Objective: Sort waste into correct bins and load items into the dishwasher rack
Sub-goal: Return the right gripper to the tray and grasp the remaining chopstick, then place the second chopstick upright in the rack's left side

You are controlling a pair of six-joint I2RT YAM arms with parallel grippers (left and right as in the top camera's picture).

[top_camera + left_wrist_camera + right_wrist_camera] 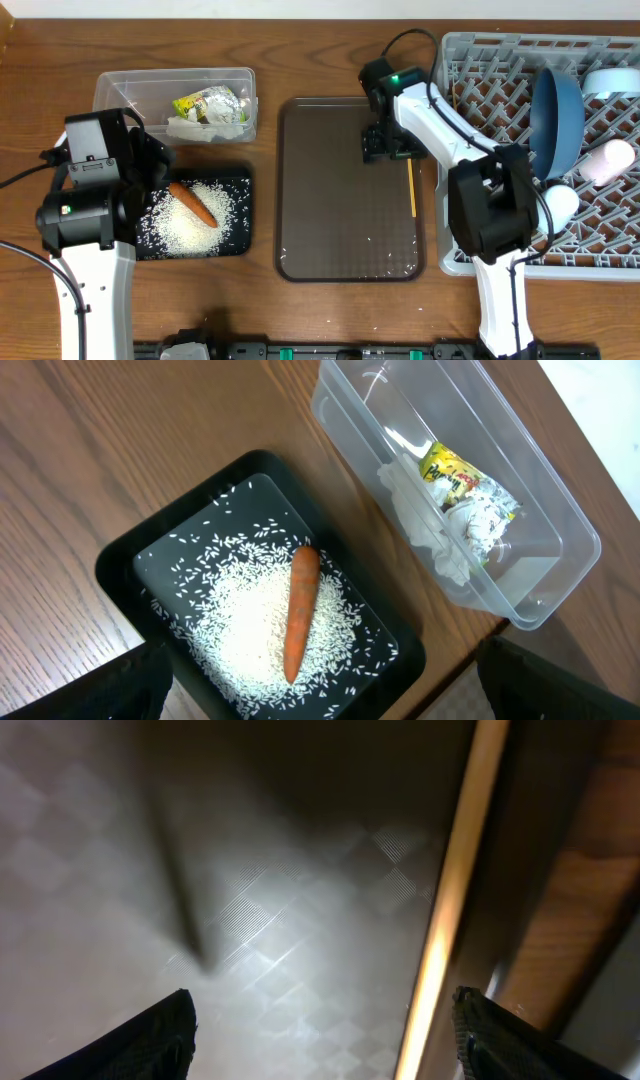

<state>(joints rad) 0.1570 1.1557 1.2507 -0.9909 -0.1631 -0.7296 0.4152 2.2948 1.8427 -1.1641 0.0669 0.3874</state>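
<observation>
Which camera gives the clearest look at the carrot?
The left wrist view: the carrot lies whole and large on the rice in the black tray. Overhead shows it too, only smaller. The right wrist view shows only the brown tray and a chopstick, no carrot.

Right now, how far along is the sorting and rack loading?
Done: rice and carrot lie in the black tray, wrapper and tissue in the clear tub; dark-blue bowl, light-blue bowl, white cup and pale-blue cup sit in the rack. In hand: the open right gripper hovers over the brown tray beside a chopstick, not gripping it. Left: loading that chopstick.
</observation>
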